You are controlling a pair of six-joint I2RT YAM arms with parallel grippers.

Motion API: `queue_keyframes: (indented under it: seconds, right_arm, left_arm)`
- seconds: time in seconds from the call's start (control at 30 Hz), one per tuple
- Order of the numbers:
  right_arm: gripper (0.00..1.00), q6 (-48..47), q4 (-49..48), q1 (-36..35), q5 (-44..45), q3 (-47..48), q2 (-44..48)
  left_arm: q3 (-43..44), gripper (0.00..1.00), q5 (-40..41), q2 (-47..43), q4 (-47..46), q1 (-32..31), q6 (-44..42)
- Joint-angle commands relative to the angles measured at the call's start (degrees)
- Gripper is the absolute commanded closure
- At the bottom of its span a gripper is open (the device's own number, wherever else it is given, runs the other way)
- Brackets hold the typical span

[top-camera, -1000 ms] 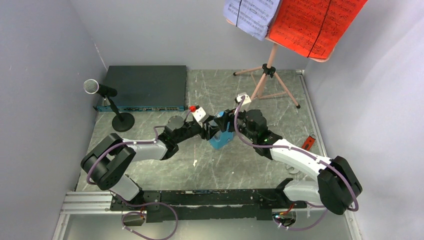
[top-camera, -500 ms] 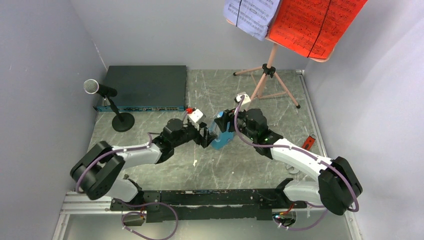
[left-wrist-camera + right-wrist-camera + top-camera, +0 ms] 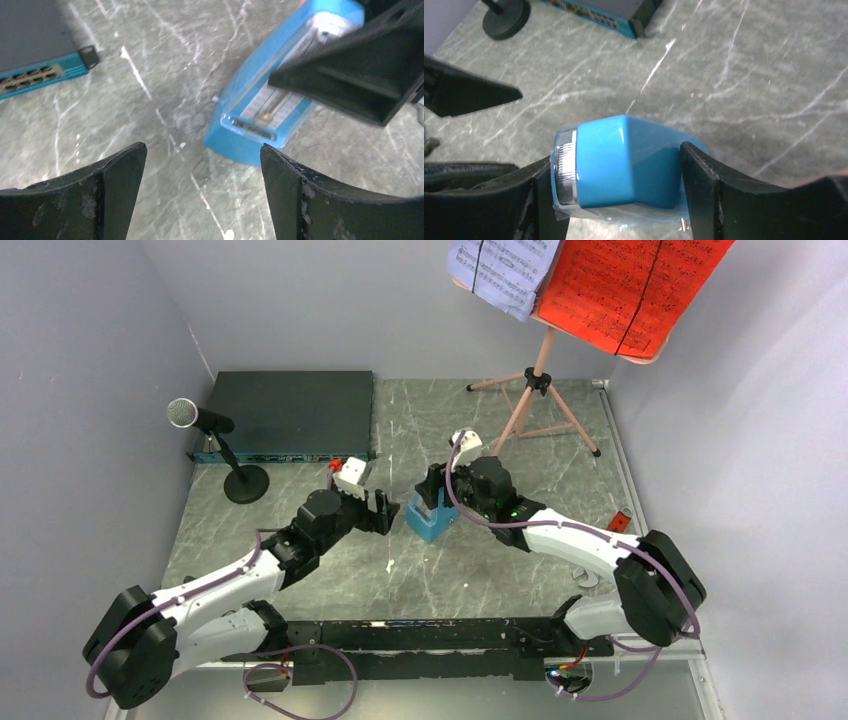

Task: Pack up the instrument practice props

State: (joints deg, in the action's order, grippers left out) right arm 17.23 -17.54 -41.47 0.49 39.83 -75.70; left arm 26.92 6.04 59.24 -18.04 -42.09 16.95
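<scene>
Near the middle of the desk, the small blue pyramid metronome sat tipped between the fingers of the right hand. That hand gripped it with one finger against its clear front and the other against its blue back. We judged that the step in hand was packing the metronome, with the other props not yet touched. The black microphone stood on its round-base stand at the left, by the flat black electronics box. The pink tripod music stand at the far side carried the red music sheet and the lavender music sheet. The left hand hovered just beside the metronome, on its left, fingers spread wide with nothing between them, at the end of a low, outstretched arm. The right arm reached in from the right, its hand held nearly level at the prop. The next move, we thought, called for a firm hold and a clean lift past the left hand. Where the metronome belonged we could not tell, as no case showed.
</scene>
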Motion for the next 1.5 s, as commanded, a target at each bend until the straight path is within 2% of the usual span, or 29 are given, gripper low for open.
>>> queue_keyframes:
  seconds: [0.0, 0.07, 0.13, 0.37, 0.53, 0.8, 1.0, 1.13, 1.17, 1.33, 1.47]
  right_arm:
    - [0.36, 1.4, -2.3, -0.7, 0.3, 4.2, -4.3]
    - [0.43, 0.4, -2.7, -0.7, 0.7, 6.8, -6.8]
    - [0.46, -1.3, -3.0, -0.6, 1.1, 10.9, -9.7]
    - [0.50, -9.6, -3.9, 1.4, 6.6, 24.4, -21.9]
    - [0.50, -10.5, -5.0, 5.4, 5.2, 34.4, -30.2]
    - [0.45, -12.5, -2.6, 6.8, 3.8, 54.3, -45.3]
    - [0.29, -11.8, 0.1, 6.7, 0.9, 65.6, -50.7]
    - [0.10, -11.8, 0.7, 6.7, 0.4, 66.5, -48.5]
    - [0.02, -12.1, 0.8, 6.8, 0.3, 65.7, -47.3]
    - [0.00, -13.9, 0.0, 6.8, -0.1, 54.3, -35.9]
    - [0.00, -15.3, -0.5, 6.8, -0.2, 41.6, -22.5]
  left_arm:
    - [-0.6, 0.11, 7.0, -3.1, 4.3, -0.3, 1.2]
    - [-0.3, 0.11, 7.8, -3.4, 5.0, -0.3, 1.5]
    - [0.1, 0.10, 9.0, -3.4, 6.0, -0.3, 1.6]
    - [0.5, 0.08, 13.9, -4.4, 8.4, -0.2, 2.6]
    - [0.1, 0.08, 16.1, -5.3, 8.9, -0.2, 2.2]
    - [0.3, 0.07, 16.9, -4.5, 9.2, -0.3, 1.5]
    - [-0.5, 0.07, 18.3, -5.1, 8.0, -0.2, 0.8]
    - [-0.8, 0.06, 20.5, -4.7, 7.7, -0.3, 0.1]
    - [-0.8, 0.06, 20.8, -4.4, 7.6, -0.3, 0.1]
    - [-0.7, 0.06, 19.8, -3.7, 7.3, -0.2, 0.5]
    - [-1.2, 0.06, 22.6, -2.9, 6.3, 0.1, 1.1]
